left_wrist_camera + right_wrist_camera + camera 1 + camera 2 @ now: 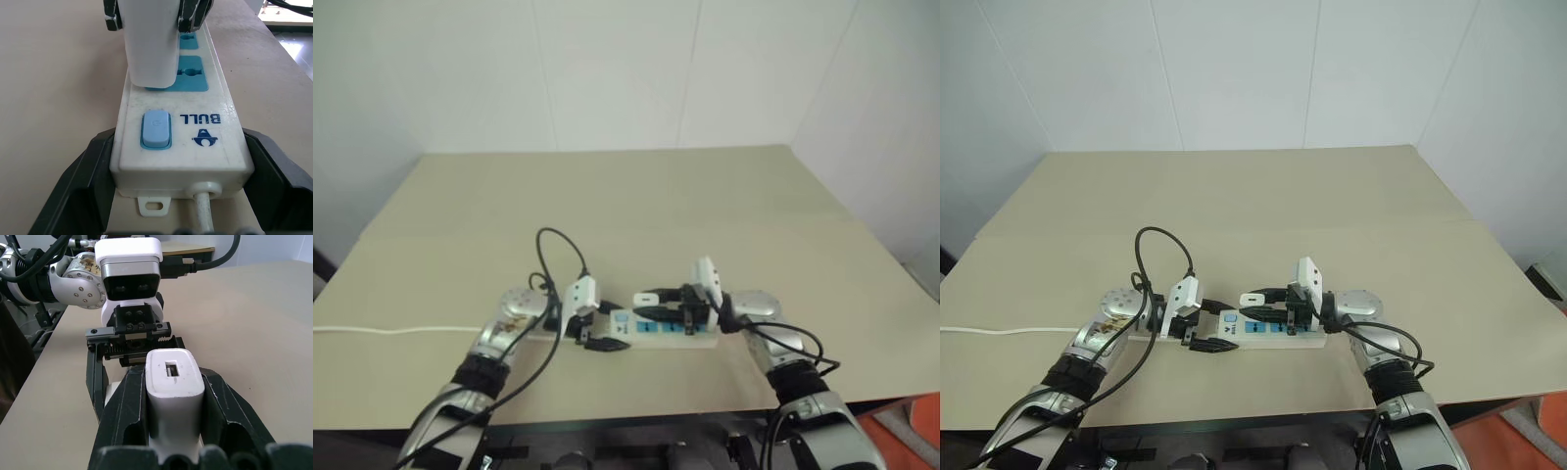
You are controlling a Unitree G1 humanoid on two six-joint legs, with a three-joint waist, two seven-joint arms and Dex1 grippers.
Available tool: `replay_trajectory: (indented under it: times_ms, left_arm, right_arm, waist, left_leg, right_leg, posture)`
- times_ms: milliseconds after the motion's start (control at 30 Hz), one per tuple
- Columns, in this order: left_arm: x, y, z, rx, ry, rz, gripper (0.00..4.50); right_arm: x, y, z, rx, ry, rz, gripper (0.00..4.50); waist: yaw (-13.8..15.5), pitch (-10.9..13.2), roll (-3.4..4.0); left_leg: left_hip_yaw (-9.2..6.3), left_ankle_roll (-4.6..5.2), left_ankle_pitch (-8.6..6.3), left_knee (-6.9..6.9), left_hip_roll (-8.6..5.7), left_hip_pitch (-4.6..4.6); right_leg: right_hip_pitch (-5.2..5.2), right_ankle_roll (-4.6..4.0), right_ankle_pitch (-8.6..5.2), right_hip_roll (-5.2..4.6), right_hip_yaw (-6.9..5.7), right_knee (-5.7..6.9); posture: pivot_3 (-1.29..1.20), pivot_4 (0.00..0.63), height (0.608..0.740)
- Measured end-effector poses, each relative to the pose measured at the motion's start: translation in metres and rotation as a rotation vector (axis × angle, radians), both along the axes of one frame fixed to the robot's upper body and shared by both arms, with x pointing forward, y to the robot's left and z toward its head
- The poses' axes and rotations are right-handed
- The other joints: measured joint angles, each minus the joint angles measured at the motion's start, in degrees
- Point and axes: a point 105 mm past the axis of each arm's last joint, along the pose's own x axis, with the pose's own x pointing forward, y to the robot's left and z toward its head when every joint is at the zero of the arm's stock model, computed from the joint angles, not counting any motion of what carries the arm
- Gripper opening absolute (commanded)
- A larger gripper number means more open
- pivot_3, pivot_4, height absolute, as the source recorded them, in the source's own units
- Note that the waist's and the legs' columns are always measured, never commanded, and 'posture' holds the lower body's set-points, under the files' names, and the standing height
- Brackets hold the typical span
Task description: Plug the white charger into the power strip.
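Both hands grip: left hand (176, 166) clamps power strip (205, 122) end, right hand (171, 396) pinches white charger (173, 391) at the sockets.

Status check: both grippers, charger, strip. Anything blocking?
Left gripper shut on the power strip, switch end. Right gripper shut on the white charger, at the blue socket nearest the switch; whether it's seated at all, and how deep, unclear. Nothing in the way.

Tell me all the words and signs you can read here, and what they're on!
"BULL", in blue letters on the strip, beside its blue switch.
A small blue logo mark sits next to that word, on the strip too.
The switch bears a faint round sign, too faint to read.
The charger shows no writing.
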Motion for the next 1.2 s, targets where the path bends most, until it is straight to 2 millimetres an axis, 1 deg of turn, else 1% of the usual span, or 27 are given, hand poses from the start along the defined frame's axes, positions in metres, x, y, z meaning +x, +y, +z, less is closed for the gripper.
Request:
replay_trajectory:
  times_ms: [133,267,367,500,567,633,667,733,1000,1200]
  left_arm:
    - [0.000,0.000,0.000,0.001,-0.001,0.000,3.27]
    - [0.000,0.000,-0.001,0.001,0.000,0.002,3.27]
    - [-0.001,0.002,-0.001,0.004,0.000,0.008,3.27]
    - [-0.002,0.010,-0.001,0.016,0.000,0.021,3.27]
    - [-0.001,0.013,-0.002,0.022,0.001,0.029,3.27]
    - [-0.002,0.015,-0.003,0.026,0.004,0.035,3.27]
    - [-0.002,0.016,-0.004,0.026,0.006,0.039,3.27]
    - [-0.002,0.017,-0.005,0.029,0.009,0.044,3.27]
    - [-0.006,0.016,-0.005,0.027,0.002,0.043,3.27]
    - [-0.006,0.015,-0.005,0.028,0.001,0.039,3.27]
  right_arm:
    - [0.000,-0.004,-0.001,-0.017,-0.009,0.010,1.13]
    - [0.001,-0.003,-0.001,-0.031,-0.016,0.028,1.13]
    - [0.001,0.001,-0.001,-0.041,-0.020,0.042,1.13]
    - [0.000,0.013,-0.003,-0.035,-0.014,0.055,1.13]
    - [0.000,0.018,-0.005,-0.031,-0.010,0.055,1.13]
    - [0.001,0.020,-0.006,-0.033,-0.003,0.054,1.13]
    - [0.001,0.021,-0.008,-0.034,0.002,0.054,1.13]
    - [0.002,0.022,-0.009,-0.029,0.011,0.052,1.13]
    - [-0.003,0.017,-0.017,-0.043,-0.015,0.062,1.13]
    - [-0.003,0.016,-0.016,-0.066,-0.023,0.093,1.13]
  waist:
    - [0.0,0.0,0.00]
    - [0.0,0.0,-0.01]
    - [-0.1,0.0,-0.02]
    - [-1.0,-0.1,-0.08]
    - [-1.5,-0.1,-0.10]
    - [-1.8,-0.1,-0.11]
    - [-1.8,-0.1,-0.11]
    - [-1.8,-0.1,-0.11]
    - [-1.4,-0.2,-0.12]
    - [-1.3,-0.2,-0.12]
  left_leg:
    - [0.00,0.00,0.00,0.00,0.00,0.02]
    - [0.00,0.00,0.00,0.00,0.00,0.06]
    - [0.01,0.00,0.00,0.00,0.01,0.10]
    - [0.00,0.00,0.00,-0.09,0.06,0.20]
    - [0.01,0.00,0.00,-0.10,0.07,0.34]
    - [0.03,0.00,0.00,-0.21,0.13,0.73]
    - [0.03,0.00,-0.01,-0.29,0.17,1.00]
    - [0.03,0.00,-0.02,-0.32,0.24,1.14]
    - [0.01,0.00,-0.02,-0.32,0.30,1.12]
    - [0.01,0.00,-0.02,-0.32,0.30,1.11]
  right_leg:
    - [0.02,0.00,0.00,0.00,0.00,-0.01]
    - [0.06,0.00,0.00,0.00,0.00,-0.01]
    - [0.07,0.00,0.00,0.01,0.00,0.00]
    - [0.09,-0.01,-0.01,0.06,0.02,0.04]
    - [0.19,0.01,-0.02,0.08,0.05,0.04]
    - [0.53,0.34,-0.24,0.17,0.11,-0.01]
    - [0.79,0.32,-0.29,0.20,0.11,-0.04]
    - [0.92,0.29,-0.36,0.29,0.12,-0.04]
    - [0.91,0.27,-0.37,0.37,0.12,-0.02]
    - [0.90,0.26,-0.37,0.36,0.12,-0.04]
  posture:
    - [0.00,0.150,0.740]
    - [0.00,0.150,0.740]
    - [0.00,0.150,0.740]
    - [0.00,0.150,0.740]
    - [0.00,0.150,0.740]
    - [0.00,0.150,0.740]
    - [0.00,0.150,0.740]
    - [0.00,0.150,0.740]
    - [0.00,0.150,0.740]
    - [0.00,0.150,0.740]
